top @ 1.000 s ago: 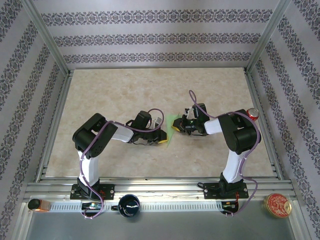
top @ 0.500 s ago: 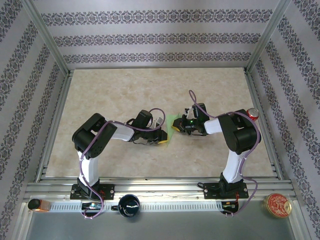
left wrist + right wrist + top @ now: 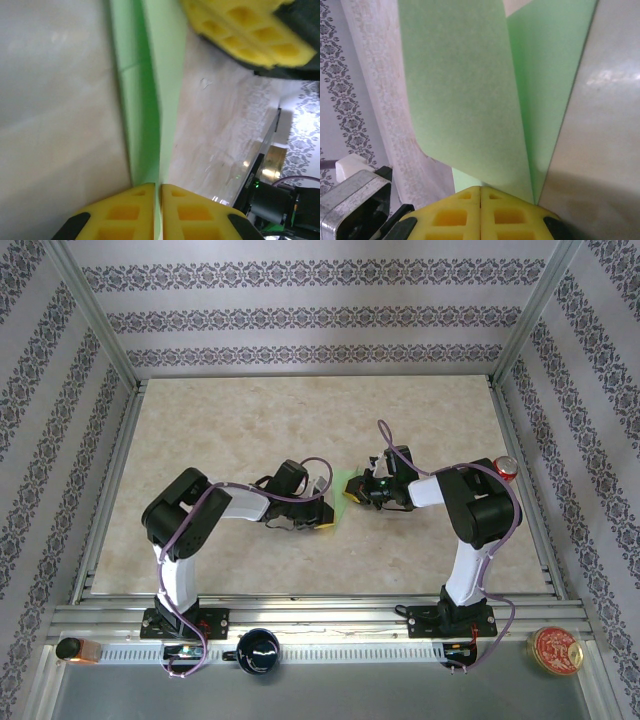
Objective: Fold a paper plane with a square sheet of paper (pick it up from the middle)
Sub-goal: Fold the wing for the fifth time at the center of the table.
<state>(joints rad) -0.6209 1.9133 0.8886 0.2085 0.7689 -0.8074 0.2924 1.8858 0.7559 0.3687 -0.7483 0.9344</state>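
Along the rail at the near edge of the table [image 3: 200, 420] stand a dark mug [image 3: 258, 651], between the two arm bases, and a round tin [image 3: 556, 650] past the near right corner.

Farther in, near the middle of the table, the two arms reach toward each other. The left gripper [image 3: 325, 520] is pinched shut on the near end of the green sheet of paper [image 3: 344, 483]; in its wrist view the yellow fingertips [image 3: 132, 205] meet with the paper's edge caught between them. Just beyond, the right gripper [image 3: 353, 496] is likewise closed on the paper's other side, its pads pressed together over a crease, one flap standing up and another layer lying on the tabletop.

The paper lies low between the grippers at the centre of the table, doubled over into a narrow folded strip, not a flat square. So at least one lengthwise fold looks made. No sharp nose or wings show in these views, so I judge the task is only partly done: the corner folds and the wing folds seem left to do.

A red can [image 3: 505, 469] stands by the right edge, well apart from the work.
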